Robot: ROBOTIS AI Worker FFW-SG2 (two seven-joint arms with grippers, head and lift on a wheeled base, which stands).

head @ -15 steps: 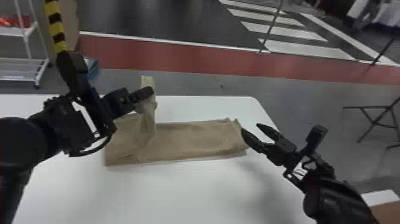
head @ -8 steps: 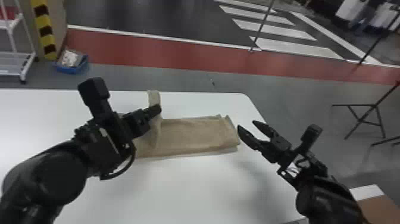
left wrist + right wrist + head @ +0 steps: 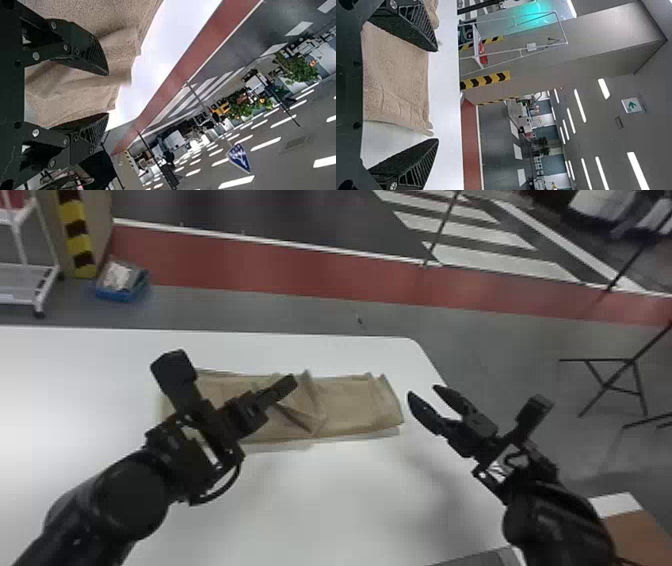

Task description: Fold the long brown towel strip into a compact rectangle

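Note:
Across the white table lies the brown towel [image 3: 350,405], with a loose folded-over flap and creases near its middle. My left gripper [image 3: 290,385] is over that middle part; in the left wrist view the left gripper [image 3: 107,94] is open, with the towel [image 3: 119,47] beneath and beyond its fingers, not gripped. Just off the towel's right end, my right gripper [image 3: 422,395] stands open and empty in the head view. From the right wrist, the towel [image 3: 395,79] shows behind the spread fingers of the right gripper [image 3: 437,95].
The white table [image 3: 325,500] has its far right corner beyond the towel. A grey object [image 3: 480,559] lies at the near edge. On the floor behind are a blue bin [image 3: 122,285] and a white cart [image 3: 30,285]; a black stand [image 3: 615,375] is at the right.
The left gripper has opened and let go of the raised towel part, which has dropped into a flap nearer the middle. The left arm has shifted right; the right arm keeps its place near the right end.

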